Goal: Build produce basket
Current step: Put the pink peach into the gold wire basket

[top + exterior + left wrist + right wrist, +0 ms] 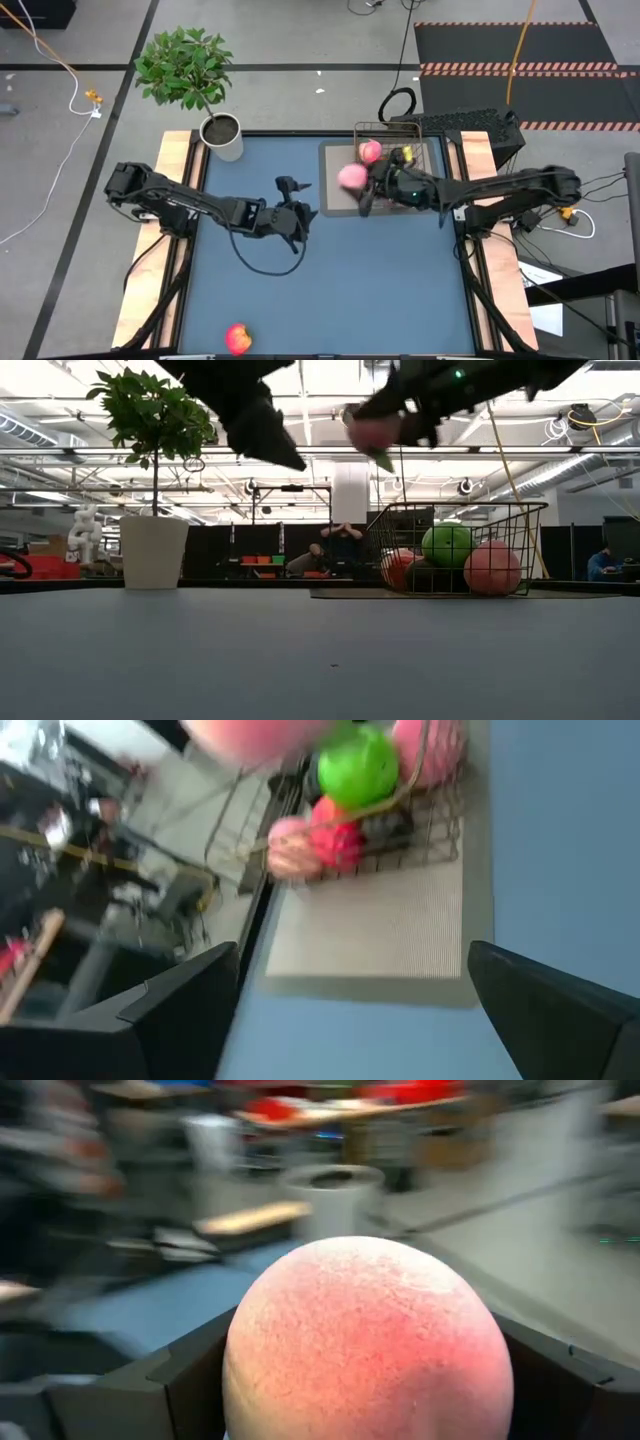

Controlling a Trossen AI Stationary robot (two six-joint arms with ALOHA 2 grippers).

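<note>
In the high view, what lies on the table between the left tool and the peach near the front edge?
Nothing: between the left tool and the pink-red toy peach, only bare blue table shows in the high view.

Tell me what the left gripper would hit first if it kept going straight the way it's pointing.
Probably the basket. The left gripper is open, and its wrist view looks across the grey mat at it. The peach held by the right gripper hangs near that line, but depth is unclear.
</note>
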